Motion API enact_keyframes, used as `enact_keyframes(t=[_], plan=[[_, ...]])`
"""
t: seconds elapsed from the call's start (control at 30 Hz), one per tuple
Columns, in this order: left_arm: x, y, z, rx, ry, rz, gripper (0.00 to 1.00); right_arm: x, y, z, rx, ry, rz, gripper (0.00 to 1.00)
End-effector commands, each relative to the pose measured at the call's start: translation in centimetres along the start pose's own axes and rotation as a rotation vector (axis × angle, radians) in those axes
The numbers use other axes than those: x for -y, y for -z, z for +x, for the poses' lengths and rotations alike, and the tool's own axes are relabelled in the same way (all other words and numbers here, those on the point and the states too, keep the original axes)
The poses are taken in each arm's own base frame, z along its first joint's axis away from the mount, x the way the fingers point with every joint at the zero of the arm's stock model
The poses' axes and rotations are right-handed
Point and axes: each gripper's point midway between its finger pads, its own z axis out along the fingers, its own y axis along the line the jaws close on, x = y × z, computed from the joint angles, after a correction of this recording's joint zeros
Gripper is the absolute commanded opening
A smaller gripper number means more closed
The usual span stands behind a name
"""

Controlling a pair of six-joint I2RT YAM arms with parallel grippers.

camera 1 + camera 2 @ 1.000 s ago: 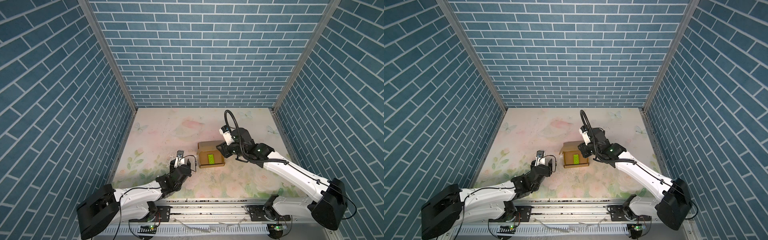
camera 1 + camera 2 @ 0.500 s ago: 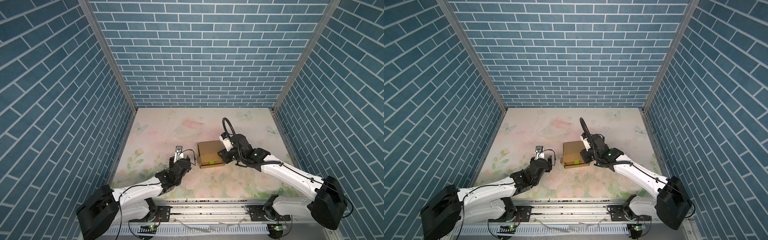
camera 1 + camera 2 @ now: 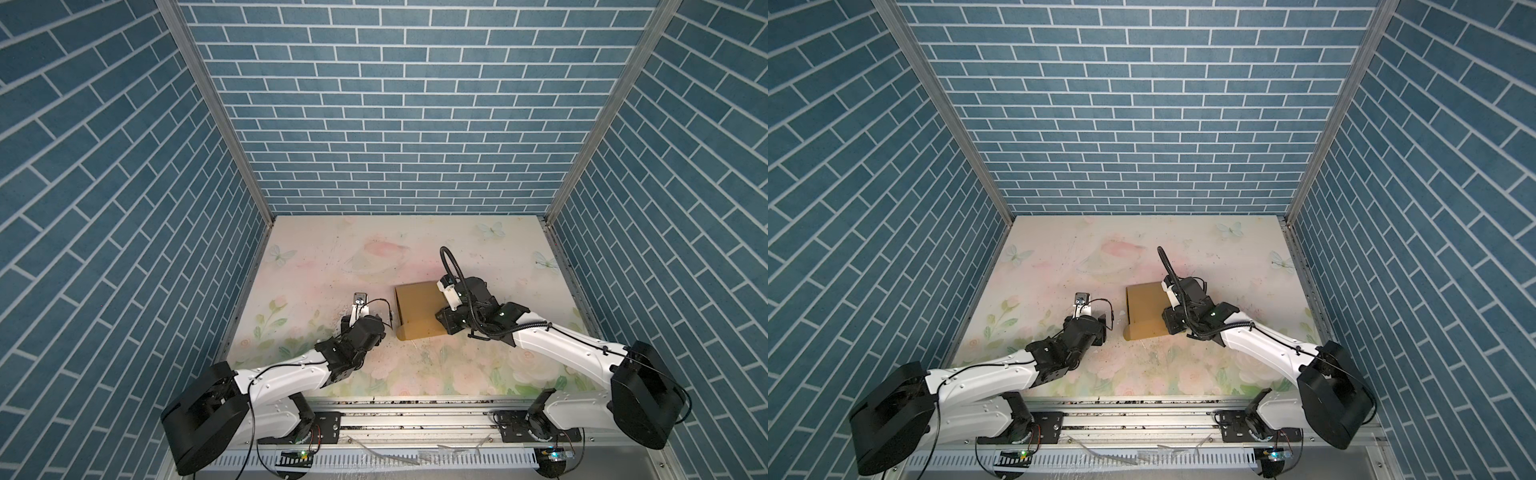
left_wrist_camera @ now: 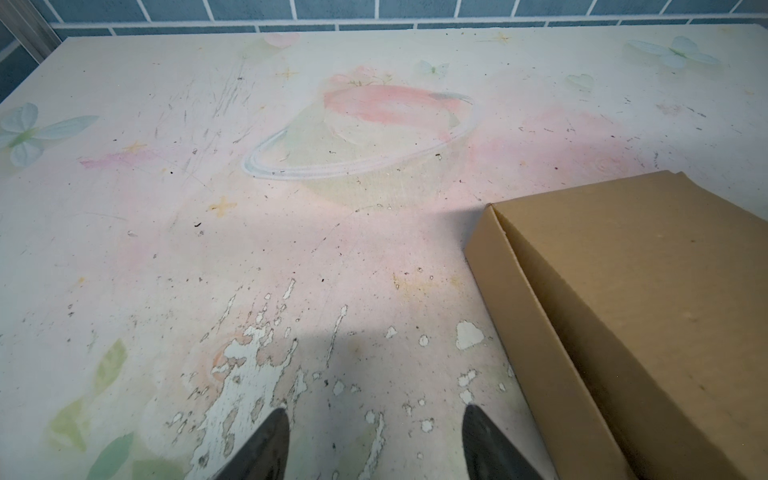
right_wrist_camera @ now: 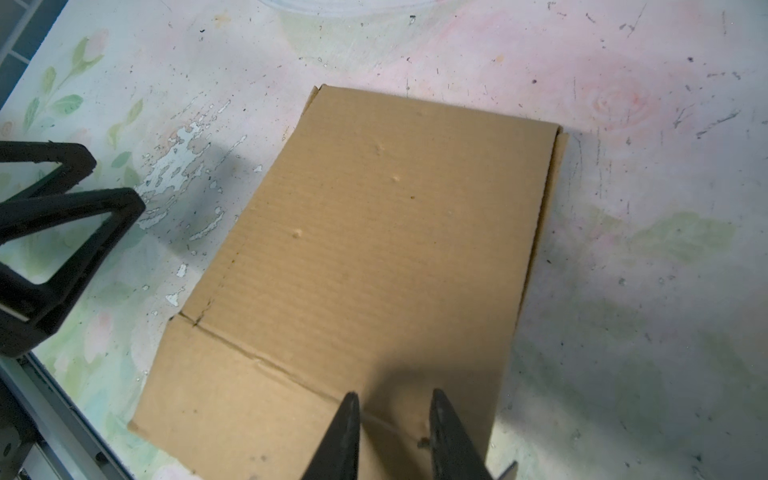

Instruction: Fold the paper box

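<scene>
**Right arm over the lid, left arm low beside the box**

We see the right arm reaching in from the near right, its wrist bent downward. This puts the right gripper (image 5: pixel 392 401) over the near right part of the lid of the paper box (image 3: pixel 415 307). Its fingers stand a narrow gap apart and grip nothing, with only the lid showing below them. Whether the tips touch the cardboard we cannot tell.

The left arm lies stretched low across the table (image 3: pixel 332 257). The left gripper (image 4: pixel 374 415) sits just beside the box's left wall, its fingers spread wide and empty.

The box rests flat with its lid closed, a little right of the table's middle. A patch of worn, flaking print (image 4: pixel 249 361) lies on the table just ahead of the left fingers.
</scene>
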Motion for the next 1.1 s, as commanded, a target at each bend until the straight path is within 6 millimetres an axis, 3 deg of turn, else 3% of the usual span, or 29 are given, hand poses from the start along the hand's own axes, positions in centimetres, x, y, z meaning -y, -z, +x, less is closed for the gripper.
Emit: enact_keyframes(t=[0.0,0.73,0.97,1.07], plan=[[0.4,-0.3,-0.4,-0.015,0.010,-0.001,0.68,0.1,-0.8,0.3,-0.008,-0.025,0.001,0.30],[1.6,-1.9,0.3,-0.105,0.028,0.014,0.68,-0.1,-4.9,2.8,-0.107,-0.071,-0.045,0.29],[1.6,-2.0,0.3,-0.112,0.027,0.016,0.68,-0.2,-5.1,2.9,-0.113,-0.080,-0.048,0.28],[1.6,-1.9,0.4,-0.121,0.027,0.020,0.68,-0.1,-4.1,2.0,-0.081,-0.079,-0.036,0.27]])
